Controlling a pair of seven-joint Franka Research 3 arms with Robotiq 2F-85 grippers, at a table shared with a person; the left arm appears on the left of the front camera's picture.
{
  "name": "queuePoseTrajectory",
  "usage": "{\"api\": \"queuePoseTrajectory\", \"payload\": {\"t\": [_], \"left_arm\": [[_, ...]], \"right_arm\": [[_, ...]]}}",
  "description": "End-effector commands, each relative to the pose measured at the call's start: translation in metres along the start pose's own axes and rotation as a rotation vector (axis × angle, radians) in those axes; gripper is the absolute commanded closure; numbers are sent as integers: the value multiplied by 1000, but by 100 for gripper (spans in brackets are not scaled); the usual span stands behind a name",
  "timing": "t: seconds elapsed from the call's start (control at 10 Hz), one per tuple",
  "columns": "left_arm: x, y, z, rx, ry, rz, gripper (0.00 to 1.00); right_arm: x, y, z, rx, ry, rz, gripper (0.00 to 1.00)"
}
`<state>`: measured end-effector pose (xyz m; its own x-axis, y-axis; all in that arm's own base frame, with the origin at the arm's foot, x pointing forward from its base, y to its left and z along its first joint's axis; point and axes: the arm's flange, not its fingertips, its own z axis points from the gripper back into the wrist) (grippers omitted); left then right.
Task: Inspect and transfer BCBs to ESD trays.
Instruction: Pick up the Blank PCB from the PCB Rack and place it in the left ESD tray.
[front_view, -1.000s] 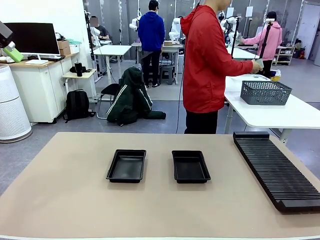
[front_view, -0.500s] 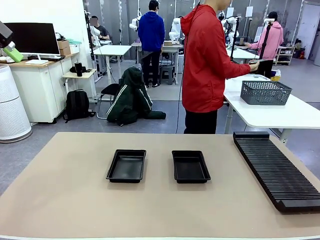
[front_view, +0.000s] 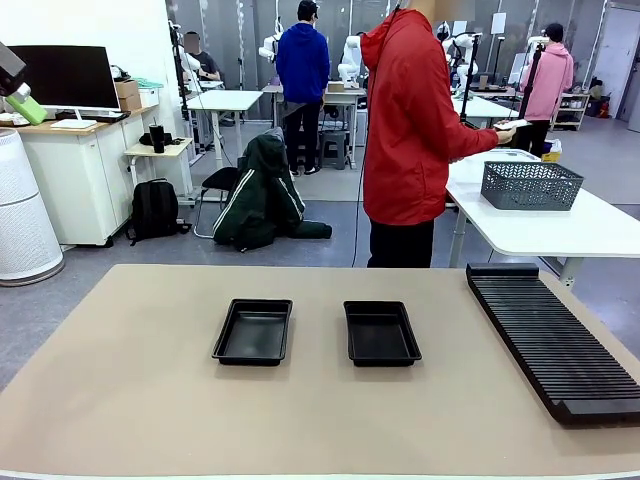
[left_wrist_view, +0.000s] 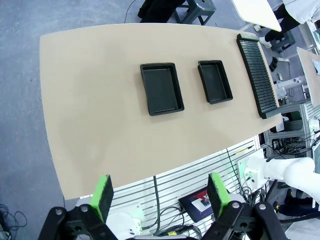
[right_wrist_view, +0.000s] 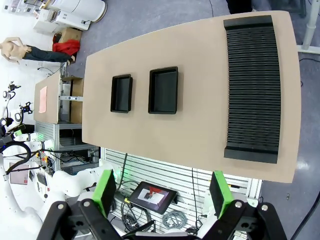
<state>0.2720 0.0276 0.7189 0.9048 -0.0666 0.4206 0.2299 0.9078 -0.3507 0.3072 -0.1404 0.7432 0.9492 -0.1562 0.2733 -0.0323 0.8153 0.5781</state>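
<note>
— What are we looking at, biggest first?
— We're facing the table, which is carrying just three black things. The person is standing at its far edge, facing a side table.
— And the rack?
— It's lying along our right side with its slots empty, as far as we can tell. We're guessing it's put there for the right arm's reach. The basket is sitting on the side table, near the person.
— The trays?
— The left tray and right tray are lying side by side mid-table, apart, and both empty. We're judging they're centred so that either arm can reach them.
— Our grippers?
— Both are hanging high above the table, looking down on it. The left gripper is spread wide and holding nothing, and the right gripper is doing likewise.
— Where's the board?
— The person's hand is holding a thin pale flat thing level over the side table. We're taking it for a board, though it's too small to be sure. Nothing is lying in a tray yet.
— Any writing?
— We're finding none that we can read.
</note>
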Motion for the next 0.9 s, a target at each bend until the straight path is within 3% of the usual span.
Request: {"api": "queuePoseTrajectory", "payload": {"t": [0.0,0.8], "left_arm": [[3,-3,3,12,-10,37,0],[10,7,5,-7,102,185,0]], "right_arm": [[0,0,0,2,-2,4,0],[0,0,0,2,-2,4,0]]}}
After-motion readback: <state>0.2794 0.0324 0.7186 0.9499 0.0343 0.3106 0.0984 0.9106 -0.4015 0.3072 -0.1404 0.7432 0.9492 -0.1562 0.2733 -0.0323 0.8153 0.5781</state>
